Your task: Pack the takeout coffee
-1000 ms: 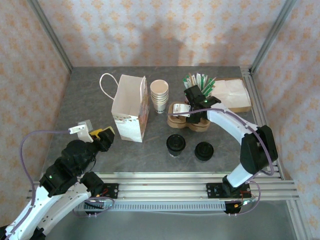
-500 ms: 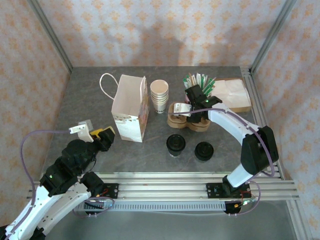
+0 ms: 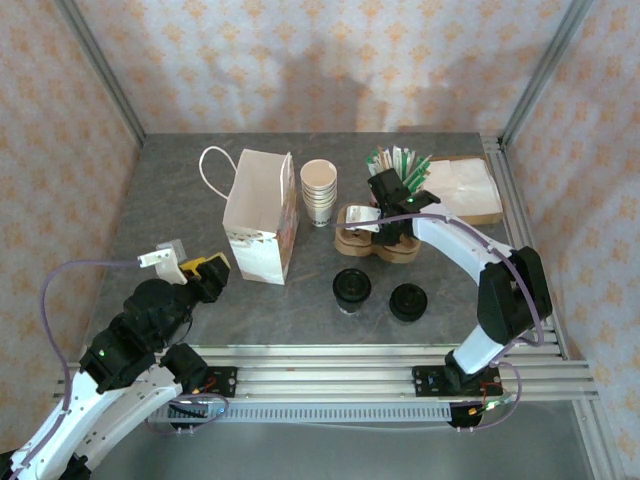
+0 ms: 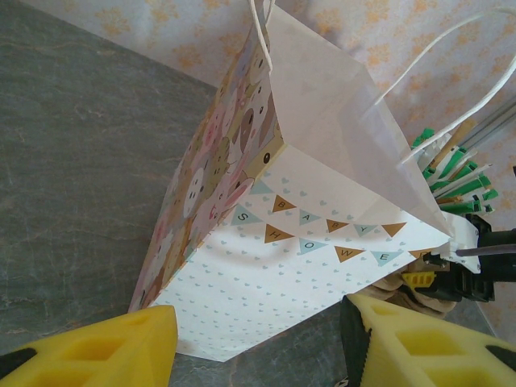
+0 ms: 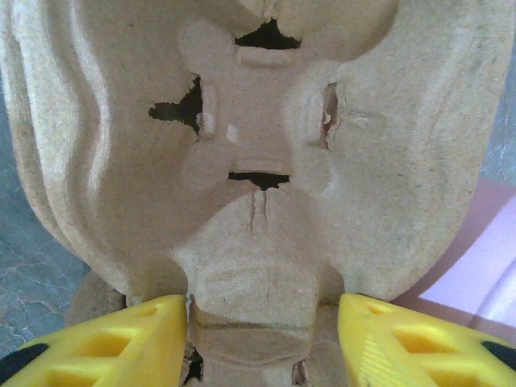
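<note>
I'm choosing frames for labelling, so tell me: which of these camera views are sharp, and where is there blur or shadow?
Top view: sharp, evenly lit, with a soft shadow on the back wall. Left wrist view: the paper bag is crisp, the yellow fingers blurred. Right wrist view: the cardboard cup tray, very close, looks soft.

top view overlooks the table [image 3: 170, 220]; wrist views press close to bag [image 4: 322, 145] and carrier [image 5: 266, 161].
</note>
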Controlling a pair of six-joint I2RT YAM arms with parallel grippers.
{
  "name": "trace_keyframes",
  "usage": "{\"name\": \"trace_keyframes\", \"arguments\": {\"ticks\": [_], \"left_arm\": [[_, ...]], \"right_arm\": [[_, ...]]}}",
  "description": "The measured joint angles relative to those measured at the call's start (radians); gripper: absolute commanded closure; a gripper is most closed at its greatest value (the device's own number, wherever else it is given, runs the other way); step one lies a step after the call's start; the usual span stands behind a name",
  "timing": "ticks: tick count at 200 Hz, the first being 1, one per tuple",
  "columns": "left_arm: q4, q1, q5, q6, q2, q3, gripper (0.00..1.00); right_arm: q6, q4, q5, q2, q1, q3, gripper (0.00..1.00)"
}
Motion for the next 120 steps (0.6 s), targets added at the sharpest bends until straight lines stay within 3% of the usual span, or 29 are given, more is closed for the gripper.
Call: {"name": "trace_keyframes", "arguments": {"ticks": [120], "left_arm": [[0.000, 0.000, 0.000, 0.000, 0.000, 0.000, 0.43]], "right_arm": [[0.000, -0.005, 0.004, 0.042, 0.000, 0.037, 0.49]]}}
